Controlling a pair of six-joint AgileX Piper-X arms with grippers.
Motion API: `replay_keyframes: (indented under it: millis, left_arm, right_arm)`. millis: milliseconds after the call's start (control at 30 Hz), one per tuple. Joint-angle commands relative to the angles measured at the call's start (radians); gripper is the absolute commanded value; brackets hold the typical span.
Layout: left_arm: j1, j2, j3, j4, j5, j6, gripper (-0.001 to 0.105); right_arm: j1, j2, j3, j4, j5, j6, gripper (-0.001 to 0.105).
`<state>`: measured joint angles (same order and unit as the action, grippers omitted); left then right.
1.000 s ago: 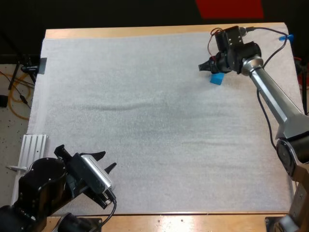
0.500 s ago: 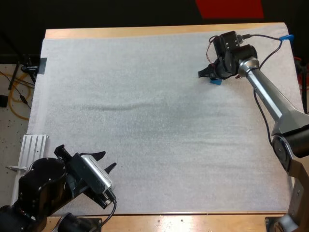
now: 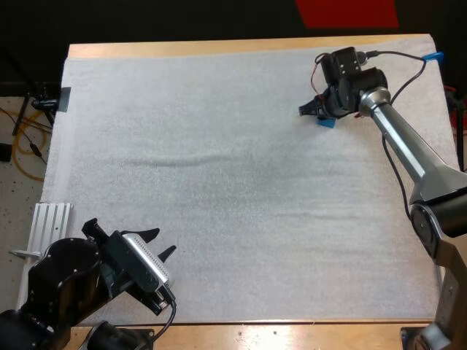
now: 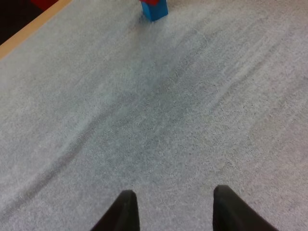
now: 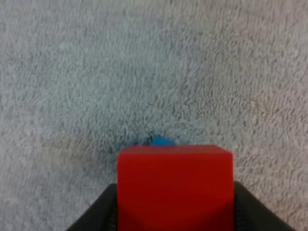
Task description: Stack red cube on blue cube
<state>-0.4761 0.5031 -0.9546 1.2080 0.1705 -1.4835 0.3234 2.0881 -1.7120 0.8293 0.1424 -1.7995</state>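
- Your right tool (image 3: pixel 312 109) is closed on the red cube (image 5: pixel 175 185), pressing it from both sides.
- The blue cube (image 3: pixel 326 122) sits directly beneath that tool on the white mat (image 3: pixel 219 182). In the left wrist view, the red cube appears to rest on top of it.
- Your left tool (image 4: pixel 175 207) hangs partly open and empty, with both cubes far ahead of it.
- The step looks like placing. Next, confirm the red cube sits square, then open gently and lift straight up without nudging the stack.
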Motion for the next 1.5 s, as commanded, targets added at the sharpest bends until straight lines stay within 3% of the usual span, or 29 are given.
replay_keyframes:
  millis: [0, 133, 300, 367, 633, 933, 1033, 1133, 1200, 1267, 1467]
  left_arm:
    - [-0.003, -0.002, -0.004, -0.009, 0.007, 0.001, 0.037]
    - [-0.003, -0.002, -0.004, -0.009, 0.007, 0.001, 0.037]
    - [-0.003, -0.002, -0.004, -0.009, 0.007, 0.001, 0.037]
    - [-0.003, -0.002, -0.004, -0.009, 0.007, 0.001, 0.037]
    - [-0.003, -0.002, -0.004, -0.009, 0.007, 0.001, 0.037]
    - [-0.003, -0.002, -0.01, -0.041, 0.006, -0.029, 0.037]
    - [-0.003, -0.002, -0.01, -0.145, -0.035, -0.097, 0.037]
    - [0.011, 0.008, -0.01, -0.228, -0.148, -0.113, 0.037]
    - [0.06, 0.03, -0.01, -0.268, -0.221, -0.116, 0.037]
    - [0.126, 0.056, -0.01, -0.312, -0.218, -0.115, 0.037]
    - [0.368, 0.134, -0.01, -0.486, -0.108, -0.112, 0.037]
  right_arm:
    - [-0.006, -0.004, -0.009, -0.008, 0.002, 0.001, 0.031]
    - [-0.006, -0.004, -0.009, -0.015, 0.002, 0.008, 0.032]
    - [-0.006, -0.004, -0.009, -0.016, -0.042, 0.018, 0.056]
    - [-0.006, -0.004, -0.009, -0.016, -0.051, 0.023, 0.059]
    - [-0.006, -0.006, -0.038, -0.006, 0.013, 0.032, 0.059]
    - [0.002, -0.101, -0.106, 0.082, 0.012, 0.037, 0.059]
    - [0.007, -0.157, -0.106, 0.089, 0.012, 0.037, 0.059]
    - [0.008, -0.208, -0.106, 0.086, 0.011, 0.039, 0.059]
    - [0.005, -0.24, -0.106, 0.071, 0.011, 0.038, 0.059]
    - [-0.002, -0.256, -0.106, 0.064, 0.007, 0.038, 0.059]
    - [-0.006, -0.283, -0.106, 0.052, -0.008, 0.023, 0.059]
